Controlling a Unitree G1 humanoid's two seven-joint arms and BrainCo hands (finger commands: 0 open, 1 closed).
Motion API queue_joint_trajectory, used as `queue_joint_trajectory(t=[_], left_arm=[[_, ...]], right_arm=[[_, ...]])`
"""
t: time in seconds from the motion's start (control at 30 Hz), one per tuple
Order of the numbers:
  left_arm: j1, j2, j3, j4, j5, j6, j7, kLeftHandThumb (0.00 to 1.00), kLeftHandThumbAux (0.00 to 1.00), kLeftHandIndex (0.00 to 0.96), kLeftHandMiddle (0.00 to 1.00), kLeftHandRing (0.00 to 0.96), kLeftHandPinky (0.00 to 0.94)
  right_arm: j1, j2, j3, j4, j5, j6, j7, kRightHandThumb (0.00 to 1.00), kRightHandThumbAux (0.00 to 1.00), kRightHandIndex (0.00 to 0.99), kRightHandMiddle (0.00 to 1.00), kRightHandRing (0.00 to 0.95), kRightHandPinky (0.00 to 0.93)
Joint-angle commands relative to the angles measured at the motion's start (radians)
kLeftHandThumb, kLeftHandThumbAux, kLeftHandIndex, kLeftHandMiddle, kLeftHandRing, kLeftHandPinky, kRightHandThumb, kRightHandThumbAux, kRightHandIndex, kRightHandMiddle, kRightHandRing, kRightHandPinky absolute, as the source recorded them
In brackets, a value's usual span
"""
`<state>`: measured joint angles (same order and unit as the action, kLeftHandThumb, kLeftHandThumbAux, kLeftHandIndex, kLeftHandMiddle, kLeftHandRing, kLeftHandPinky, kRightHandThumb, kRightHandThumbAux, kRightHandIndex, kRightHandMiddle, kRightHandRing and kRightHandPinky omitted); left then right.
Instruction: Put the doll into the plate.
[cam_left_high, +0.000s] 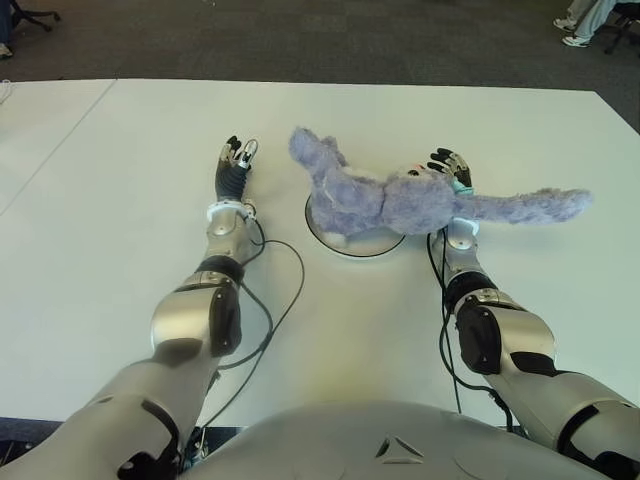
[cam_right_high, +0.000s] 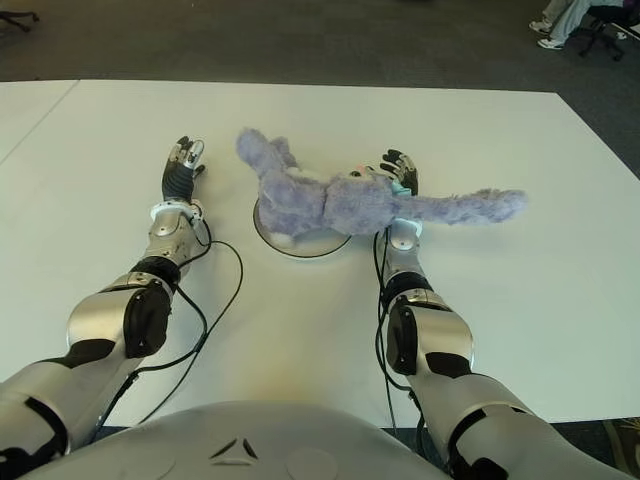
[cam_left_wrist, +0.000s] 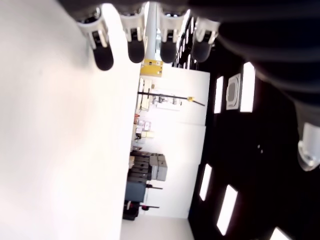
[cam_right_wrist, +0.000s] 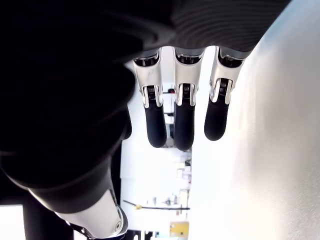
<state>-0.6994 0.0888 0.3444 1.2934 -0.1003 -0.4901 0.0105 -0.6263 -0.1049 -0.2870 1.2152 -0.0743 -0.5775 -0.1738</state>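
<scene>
A purple plush doll (cam_left_high: 400, 200) lies across a round white plate (cam_left_high: 345, 250) at the table's middle. One long furry part stretches right, past the plate and over my right wrist. My right hand (cam_left_high: 452, 165) shows just behind the doll's head at the plate's right. Its fingers (cam_right_wrist: 184, 120) are partly curled and hold nothing. My left hand (cam_left_high: 236, 160) is left of the plate, apart from the doll. The left hand's fingers (cam_left_wrist: 136, 47) are spread and empty.
The white table (cam_left_high: 120, 200) reaches well out on both sides. Black cables (cam_left_high: 280, 290) trail from both forearms toward me. Beyond the far edge there are dark carpet, a chair base (cam_left_high: 25, 18) at the left and a person's feet (cam_left_high: 578, 28) at the right.
</scene>
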Motion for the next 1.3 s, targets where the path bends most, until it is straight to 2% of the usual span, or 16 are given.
queue_joint_trajectory(t=[0.03,0.2,0.5,0.73,0.87,1.0,1.13,1.2,1.3], left_arm=[[0.089,-0.085,0.044,0.056,-0.051,0.128,-0.021,0.000,0.471,0.000,0.020,0.000,0.000],[0.107,-0.108,0.052,0.058,-0.057,0.150,-0.026,0.000,0.476,0.000,0.017,0.000,0.000],[0.143,-0.135,0.085,0.057,-0.086,0.137,-0.058,0.000,0.483,0.000,0.016,0.000,0.000],[0.197,-0.138,0.084,0.052,-0.074,0.087,-0.087,0.000,0.463,0.000,0.020,0.000,0.000],[0.230,-0.163,0.075,0.056,-0.062,0.057,-0.116,0.000,0.464,0.000,0.001,0.000,0.000],[0.273,-0.195,0.035,0.061,-0.021,0.029,-0.132,0.000,0.479,0.000,0.000,0.000,0.000],[0.307,-0.200,0.002,0.066,0.018,0.023,-0.138,0.000,0.484,0.000,0.000,0.000,0.000],[0.327,-0.191,-0.027,0.072,0.046,0.037,-0.141,0.000,0.496,0.000,0.000,0.000,0.000],[0.313,-0.170,-0.059,0.076,0.078,0.089,-0.142,0.000,0.503,0.000,0.000,0.000,0.000]], right_arm=[[0.231,0.086,-0.009,0.148,0.015,0.133,0.018,0.313,0.882,0.227,0.261,0.261,0.265],[0.231,0.086,-0.013,0.147,0.018,0.134,0.025,0.308,0.888,0.226,0.260,0.258,0.267],[0.233,0.083,-0.015,0.146,0.019,0.131,0.029,0.290,0.881,0.220,0.250,0.252,0.259],[0.234,0.080,-0.014,0.146,0.016,0.128,0.028,0.284,0.889,0.224,0.246,0.244,0.252],[0.235,0.079,-0.013,0.146,0.016,0.127,0.031,0.290,0.888,0.223,0.247,0.244,0.252],[0.237,0.079,-0.015,0.145,0.019,0.121,0.036,0.288,0.889,0.223,0.249,0.246,0.257],[0.239,0.080,-0.017,0.145,0.020,0.117,0.037,0.300,0.891,0.231,0.255,0.252,0.266],[0.241,0.080,-0.019,0.144,0.022,0.115,0.037,0.325,0.894,0.244,0.262,0.259,0.271],[0.242,0.081,-0.023,0.144,0.026,0.117,0.040,0.325,0.889,0.243,0.265,0.264,0.274]])
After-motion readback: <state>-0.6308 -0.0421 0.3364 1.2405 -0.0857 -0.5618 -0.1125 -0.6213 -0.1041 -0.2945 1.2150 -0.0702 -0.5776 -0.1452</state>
